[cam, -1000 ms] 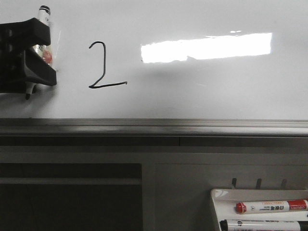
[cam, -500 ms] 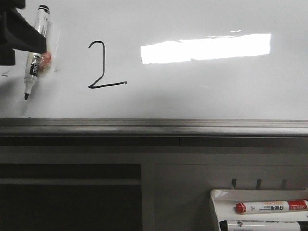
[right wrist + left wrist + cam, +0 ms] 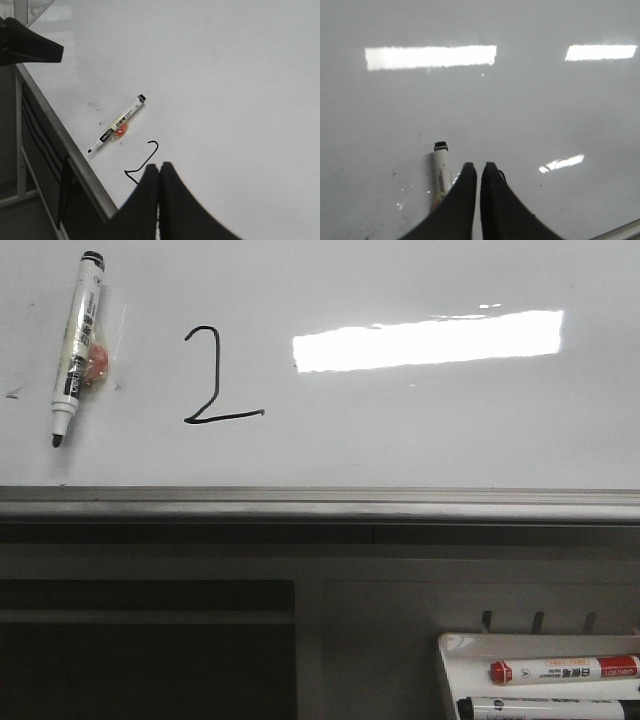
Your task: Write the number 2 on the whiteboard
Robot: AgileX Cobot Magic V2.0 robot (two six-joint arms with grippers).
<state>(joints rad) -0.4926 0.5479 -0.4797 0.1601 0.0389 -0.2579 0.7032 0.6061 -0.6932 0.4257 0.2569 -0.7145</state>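
A black number 2 point(image 3: 216, 365) stands drawn on the left half of the whiteboard point(image 3: 430, 430). To its left a black-capped white marker point(image 3: 77, 345) lies loose on the board, with a small orange-red blob beside its barrel. Neither gripper shows in the front view. In the left wrist view my left gripper point(image 3: 478, 167) hangs over the board with only a thin slit between its fingers and nothing in it; the marker point(image 3: 441, 172) lies just beside it, untouched. My right gripper point(image 3: 159, 167) is shut and empty, over the base of the number 2 point(image 3: 143, 162).
A grey metal edge strip point(image 3: 320, 502) runs along the board's near side, with a dark cabinet front below. A white tray point(image 3: 450, 660) at the lower right holds a red marker point(image 3: 565, 670) and a black one point(image 3: 545, 708). Part of the left arm point(image 3: 30, 47) shows in the right wrist view.
The left gripper let go of the marker and pulled away up and to the left, out of the front view. The marker stays on the board beside the 2.
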